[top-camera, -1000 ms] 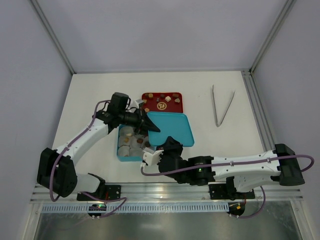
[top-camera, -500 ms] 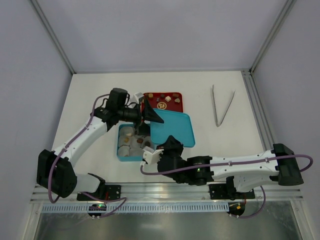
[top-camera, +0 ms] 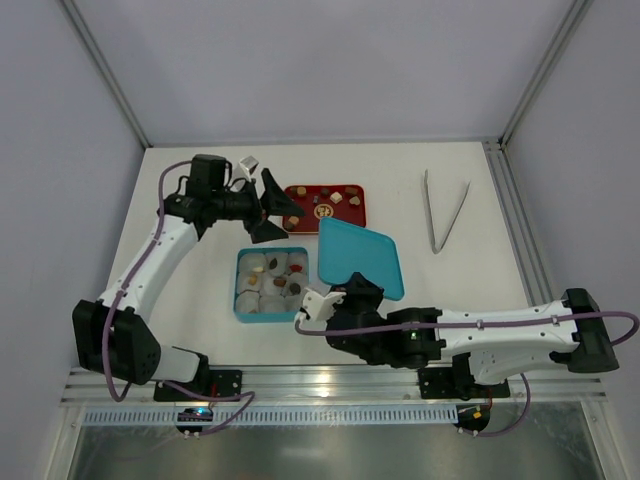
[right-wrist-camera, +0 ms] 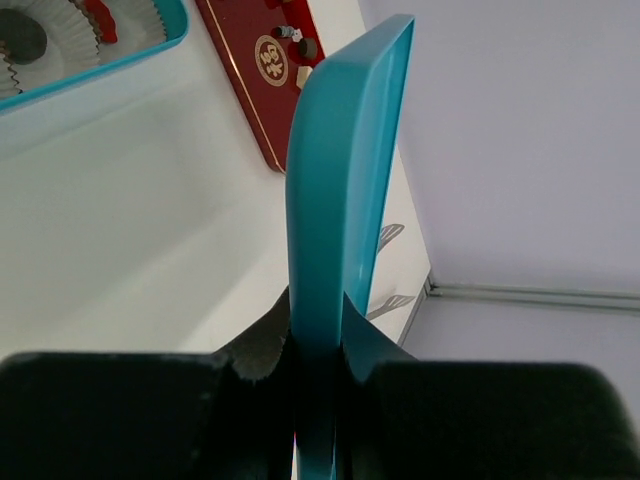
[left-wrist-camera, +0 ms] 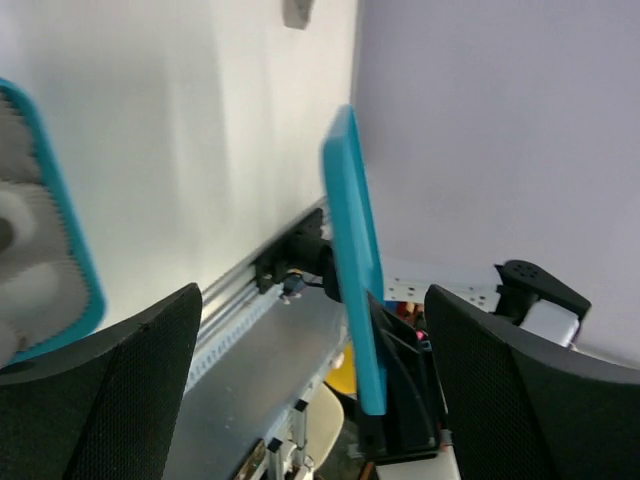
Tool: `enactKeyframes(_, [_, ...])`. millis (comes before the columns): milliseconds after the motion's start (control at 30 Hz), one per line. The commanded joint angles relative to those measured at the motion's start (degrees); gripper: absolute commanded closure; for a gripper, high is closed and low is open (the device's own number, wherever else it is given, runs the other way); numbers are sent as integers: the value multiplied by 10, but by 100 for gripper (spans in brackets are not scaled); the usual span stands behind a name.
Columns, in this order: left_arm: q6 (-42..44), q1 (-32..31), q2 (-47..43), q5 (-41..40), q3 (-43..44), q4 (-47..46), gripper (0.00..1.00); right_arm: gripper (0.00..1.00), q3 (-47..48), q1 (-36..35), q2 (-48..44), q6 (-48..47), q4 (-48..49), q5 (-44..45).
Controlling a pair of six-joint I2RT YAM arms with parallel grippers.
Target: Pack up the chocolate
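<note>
Chocolate (top-camera: 337, 198) pieces, dark, tan and cream, lie scattered on the red tray (top-camera: 345, 218). More sit in paper cups (top-camera: 268, 268) inside the open teal box (top-camera: 241, 300), at the tray's 7 o'clock on the white desk (top-camera: 400, 170). My right jaws are clamped on the edge of the teal lid (top-camera: 362, 255), tilted up at the box's 3 o'clock. My left jaws stand wide apart with nothing between them, at the tray's 9 o'clock. Metal tongs (top-camera: 436, 243) lie well apart, at the tray's 3 o'clock.
</note>
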State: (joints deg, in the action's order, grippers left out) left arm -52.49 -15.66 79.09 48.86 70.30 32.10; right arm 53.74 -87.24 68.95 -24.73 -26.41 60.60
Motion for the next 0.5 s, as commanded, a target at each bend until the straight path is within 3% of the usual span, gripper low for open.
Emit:
enactKeyframes(0, [87,44,11,-55,39,82,11,96,44,9,-34,82,-64,-7])
enactKeyframes(167, [143,100,-7,-182,46,133,18,96,102,75,-63,180,-122,-165])
enactKeyframes(367, [158,141,-32,-405,-1,186,43,96,141,237,-94,260,-107,-438])
enactKeyframes(433, [149,150,-42,-431,-38,182,51,96,136,295,-98,282,-84,-495])
enactKeyframes(467, [143,154,-46,-438,-50,177,53,96,132,314,-100,309,-74,-567])
